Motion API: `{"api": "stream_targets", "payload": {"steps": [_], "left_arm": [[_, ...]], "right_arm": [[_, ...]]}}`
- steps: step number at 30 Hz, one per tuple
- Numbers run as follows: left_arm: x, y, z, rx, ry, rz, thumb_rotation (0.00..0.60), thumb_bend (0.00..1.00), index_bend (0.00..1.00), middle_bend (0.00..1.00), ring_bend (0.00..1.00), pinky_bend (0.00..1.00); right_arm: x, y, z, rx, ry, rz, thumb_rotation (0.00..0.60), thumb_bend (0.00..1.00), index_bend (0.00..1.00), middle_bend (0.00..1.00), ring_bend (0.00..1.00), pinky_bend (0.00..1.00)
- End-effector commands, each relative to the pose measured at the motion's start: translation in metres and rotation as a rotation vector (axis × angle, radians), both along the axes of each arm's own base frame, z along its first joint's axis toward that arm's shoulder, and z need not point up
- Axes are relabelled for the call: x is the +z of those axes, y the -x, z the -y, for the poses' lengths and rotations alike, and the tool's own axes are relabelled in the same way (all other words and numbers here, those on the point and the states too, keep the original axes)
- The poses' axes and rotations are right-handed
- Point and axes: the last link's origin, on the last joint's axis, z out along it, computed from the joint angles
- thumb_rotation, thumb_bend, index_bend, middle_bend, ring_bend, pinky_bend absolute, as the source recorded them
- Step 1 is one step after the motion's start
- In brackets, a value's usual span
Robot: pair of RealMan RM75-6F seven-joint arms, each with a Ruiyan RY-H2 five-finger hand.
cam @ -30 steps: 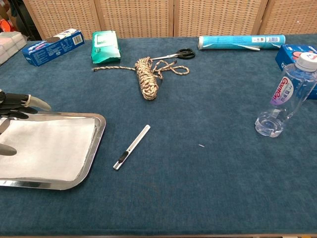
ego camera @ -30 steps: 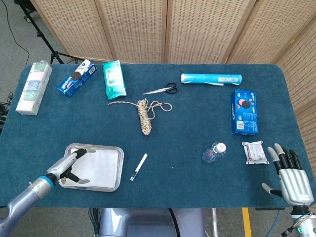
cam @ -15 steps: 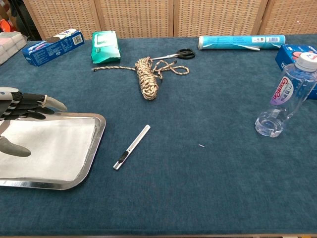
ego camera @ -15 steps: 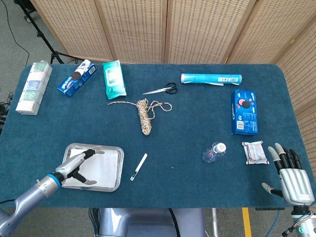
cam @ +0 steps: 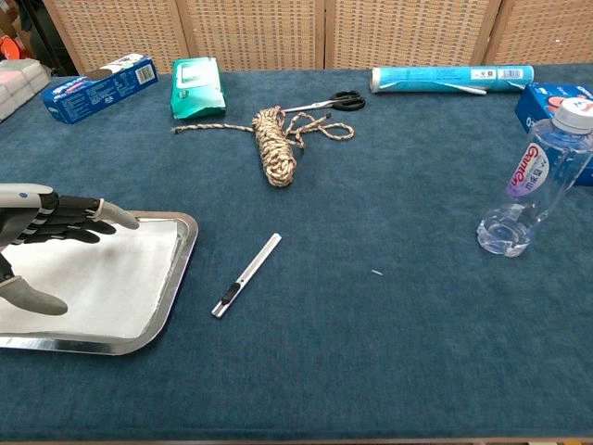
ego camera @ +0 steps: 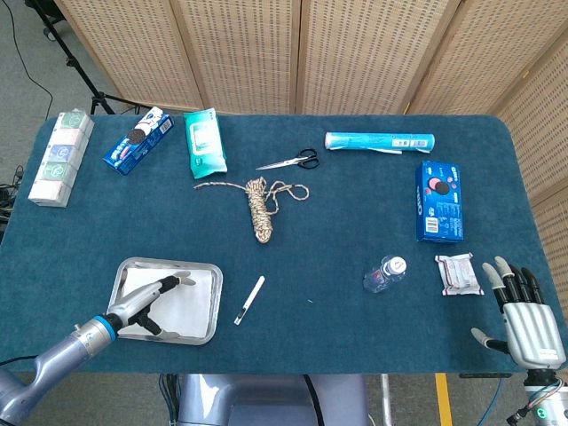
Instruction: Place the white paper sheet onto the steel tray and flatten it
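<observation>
You had the left hand (cam: 42,236) stretched flat, fingers extended, over the white paper sheet (cam: 102,278) lying in the steel tray (cam: 181,264). Your right hand (ego camera: 524,315) sat spread and empty at the table's (ego camera: 355,222) near edge.

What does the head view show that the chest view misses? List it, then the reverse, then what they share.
Only the head view shows the right hand, open at the table's near right corner, the small white packet beside it, and the stacked white boxes in full. Only the chest view shows the water bottle standing upright with its label readable. Both show the left hand spread over the white paper sheet in the steel tray, plus the rope, scissors and utility knife.
</observation>
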Motion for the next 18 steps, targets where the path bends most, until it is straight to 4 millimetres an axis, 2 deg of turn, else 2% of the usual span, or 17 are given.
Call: {"api": "stream_targets", "payload": {"steps": [1, 18], "left_arm": [[-0.0006, -0.0001, 0.0000, -0.001, 0.003, -0.002, 0.600, 0.11, 0.15, 0.00, 0.00, 0.00], [-0.0096, 0.0016, 0.0016, 0.009, 0.028, -0.006, 0.600, 0.11, 0.15, 0.00, 0.00, 0.00]], "right_arm": [[-0.0001, -0.0002, -0.0001, 0.001, 0.000, 0.000, 0.600, 0.00, 0.00, 0.00, 0.00, 0.00], [0.0012, -0.0005, -0.0004, 0.003, 0.005, 0.004, 0.600, 0.00, 0.00, 0.00, 0.00, 0.00]]}}
